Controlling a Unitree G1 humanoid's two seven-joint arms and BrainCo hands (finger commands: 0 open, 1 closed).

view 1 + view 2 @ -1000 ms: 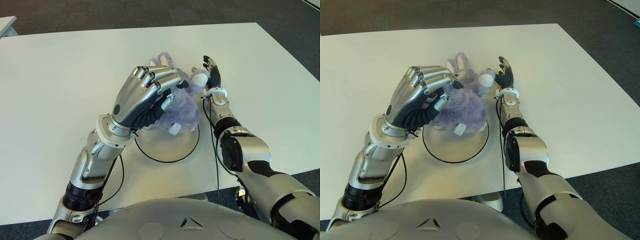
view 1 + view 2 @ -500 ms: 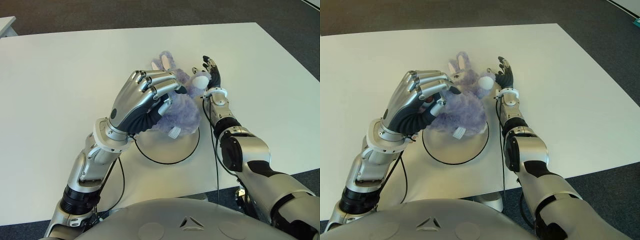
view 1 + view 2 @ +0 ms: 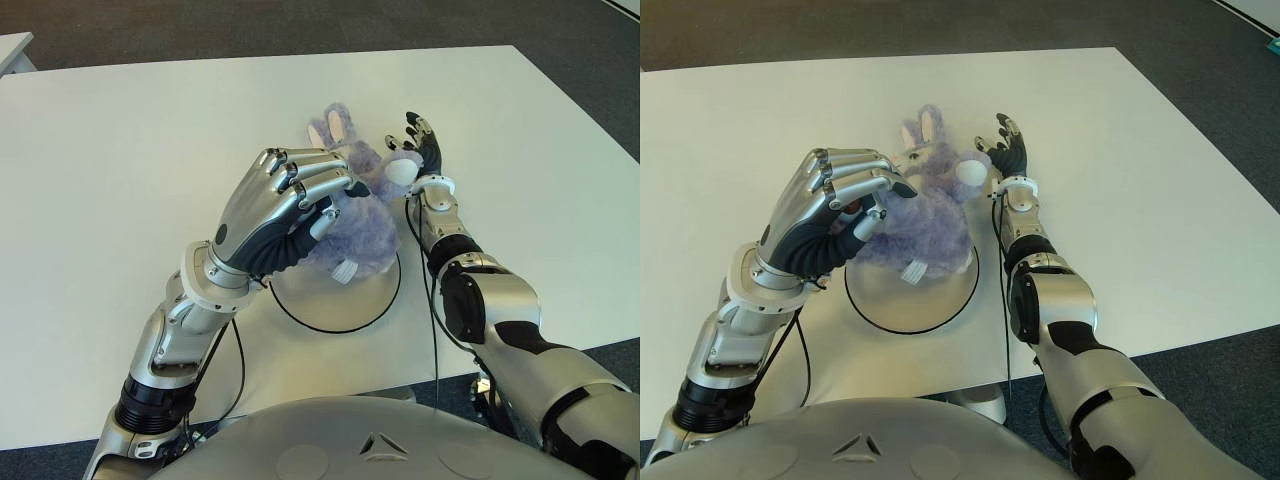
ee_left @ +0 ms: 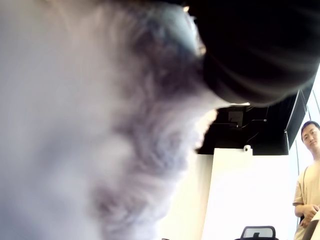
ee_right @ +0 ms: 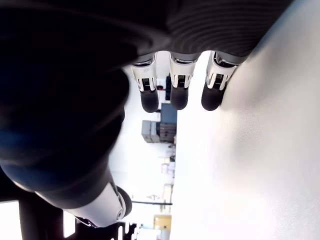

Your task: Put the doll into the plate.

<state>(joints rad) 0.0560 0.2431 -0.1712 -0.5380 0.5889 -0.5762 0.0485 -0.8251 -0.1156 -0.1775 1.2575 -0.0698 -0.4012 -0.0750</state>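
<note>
Sitting on the white black-rimmed round plate (image 3: pixel 345 300), the fluffy purple rabbit doll (image 3: pixel 355 225) lies just right of the curled left hand (image 3: pixel 285 205) holding it; open right hand (image 3: pixel 420 140) flanks its head.

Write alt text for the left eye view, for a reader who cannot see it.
A purple plush doll sits on a white round plate on a white table, with the robot's left hand curled close around its left side. The right hand shows just right of the doll, fingers spread and holding nothing.
</note>
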